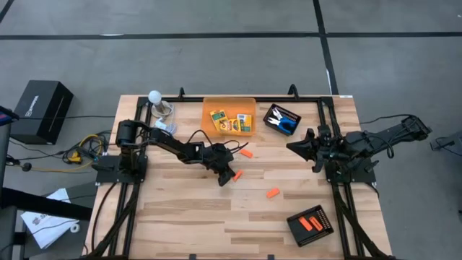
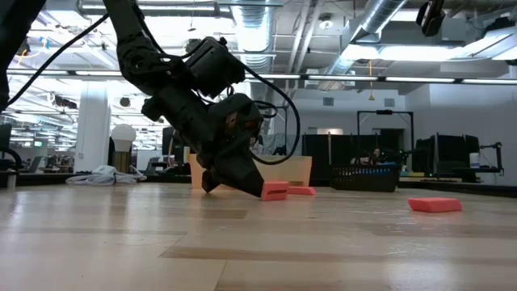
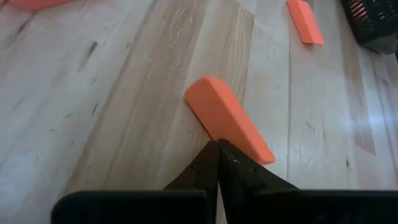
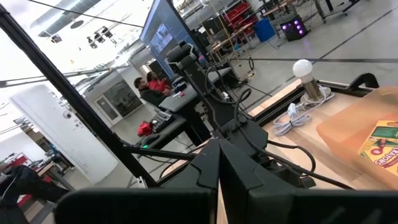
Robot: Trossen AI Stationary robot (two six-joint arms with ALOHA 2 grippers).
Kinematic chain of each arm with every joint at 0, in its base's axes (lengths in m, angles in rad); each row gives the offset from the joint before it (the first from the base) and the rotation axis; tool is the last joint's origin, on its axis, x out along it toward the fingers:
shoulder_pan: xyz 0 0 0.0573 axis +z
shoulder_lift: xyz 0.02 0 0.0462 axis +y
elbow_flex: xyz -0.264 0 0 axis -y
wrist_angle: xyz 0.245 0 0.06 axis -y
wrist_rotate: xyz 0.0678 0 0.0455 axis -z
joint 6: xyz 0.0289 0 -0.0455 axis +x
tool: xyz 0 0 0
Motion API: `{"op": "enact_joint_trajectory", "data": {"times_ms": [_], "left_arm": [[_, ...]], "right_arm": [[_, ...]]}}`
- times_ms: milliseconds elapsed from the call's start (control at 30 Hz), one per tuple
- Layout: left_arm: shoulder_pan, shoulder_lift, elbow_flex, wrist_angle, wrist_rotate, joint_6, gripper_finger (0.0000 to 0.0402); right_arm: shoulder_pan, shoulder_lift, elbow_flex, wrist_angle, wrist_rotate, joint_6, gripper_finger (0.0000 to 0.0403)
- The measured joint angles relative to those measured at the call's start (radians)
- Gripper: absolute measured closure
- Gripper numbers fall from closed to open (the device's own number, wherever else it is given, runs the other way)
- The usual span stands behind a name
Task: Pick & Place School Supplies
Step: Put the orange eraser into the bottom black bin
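Observation:
My left gripper (image 1: 229, 175) is shut and reaches low over the middle of the table. Its tips (image 3: 217, 146) are at an orange stubby piece (image 3: 227, 118) that lies on the wood (image 2: 275, 190). Two more orange pieces lie flat nearby (image 1: 247, 153) (image 1: 272, 193). Yellow-and-green crayon boxes (image 1: 231, 119) lie in the orange bin (image 1: 211, 108). Blue-handled scissors (image 1: 283, 121) rest in a black tray by the far edge. My right gripper (image 1: 291, 145) is shut (image 4: 217, 146) and raised over the table's right half, touching nothing. My left gripper's shut fingertips (image 3: 210, 163) meet the orange piece at its long side, near one end (image 3: 235, 138). They come slanting down from the table's left. Nothing is pinched between the fingers. The piece lies on the table.
A second black tray (image 1: 310, 224) near the right front corner holds several orange pieces. A lamp with a white bulb (image 1: 154, 96) and a coiled cable (image 1: 164, 124) stand at the far left corner. Bare wood lies along the near side (image 1: 180, 217).

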Motion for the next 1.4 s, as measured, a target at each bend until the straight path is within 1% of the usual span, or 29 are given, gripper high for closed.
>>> {"op": "enact_joint_trajectory", "data": {"times_ms": [233, 433, 733, 967, 1067, 1167, 1233, 1400], "left_arm": [[0.0, 0.001, -0.005, -0.007, 0.006, -0.011, 0.0401], [0.008, 0.001, -0.006, -0.052, 0.002, 0.003, 0.0402], [0.063, 0.0, -0.005, -0.09, 0.007, 0.014, 0.0402], [0.107, -0.049, -0.01, -0.112, 0.009, 0.001, 0.0394], [0.122, -0.071, -0.012, -0.139, 0.003, -0.052, 0.0379], [0.13, -0.102, -0.014, -0.17, 0.013, -0.106, 0.0352], [0.128, -0.133, -0.012, -0.184, 0.03, -0.125, 0.0327], [0.112, -0.259, -0.003, -0.184, 0.05, -0.122, 0.0259]], "right_arm": [[0.0, 0.0, 0.0, -0.001, -0.002, 0.0, 0.0403], [0.0, 0.0, 0.0, -0.001, -0.003, 0.0, 0.0403], [0.0, 0.0, 0.0, -0.002, -0.025, 0.011, 0.0403], [0.0, 0.0, 0.0, -0.026, -0.025, 0.01, 0.0403], [0.0, 0.0, 0.0, -0.035, -0.025, 0.008, 0.0403], [0.0, 0.0, 0.0, -0.035, -0.026, 0.008, 0.0403], [0.0, 0.0, 0.0, -0.037, -0.026, 0.008, 0.0403], [-0.001, -0.01, 0.0, -0.059, -0.027, 0.008, 0.0403]]}}
